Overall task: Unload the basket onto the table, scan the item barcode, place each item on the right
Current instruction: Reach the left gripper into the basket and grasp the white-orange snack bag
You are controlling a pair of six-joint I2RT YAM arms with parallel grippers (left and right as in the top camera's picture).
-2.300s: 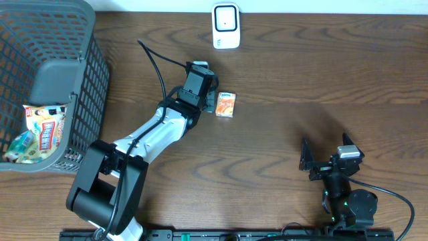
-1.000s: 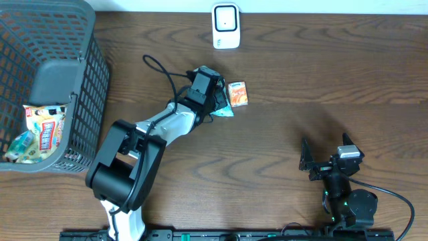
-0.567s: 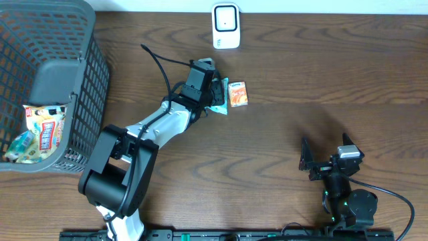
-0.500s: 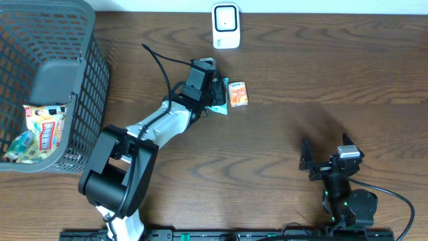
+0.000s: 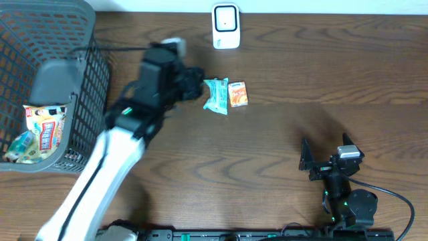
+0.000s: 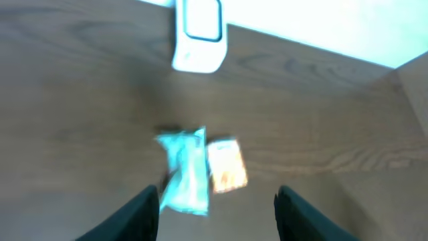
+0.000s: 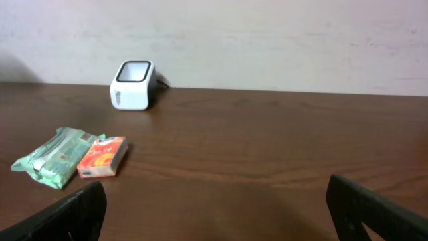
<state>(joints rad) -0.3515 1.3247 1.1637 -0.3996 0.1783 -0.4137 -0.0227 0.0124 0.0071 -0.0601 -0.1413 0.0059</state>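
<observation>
A teal packet [image 5: 216, 96] lies flat on the table, touching the left side of a small orange box [image 5: 237, 94]. The white barcode scanner [image 5: 226, 26] stands at the table's back edge, beyond both. My left gripper [image 5: 193, 82] hovers just left of the packet, open and empty. The blurred left wrist view has the packet [image 6: 184, 171], the box [image 6: 226, 165] and the scanner [image 6: 198, 35] ahead of the spread left gripper [image 6: 217, 215]. My right gripper [image 5: 326, 154] rests open at the front right, far from the items; the right gripper [image 7: 221, 214] holds nothing.
A grey mesh basket [image 5: 79, 114] stands at the left edge with snack packets [image 5: 41, 132] inside. The left arm [image 5: 100, 167] runs diagonally from the front left. The right wrist view shows the scanner [image 7: 134, 85] before a pale wall.
The left gripper opened, let go of the teal packet and drew back to the left and upward. The packet now lies beside the orange box. The right arm stayed still.
</observation>
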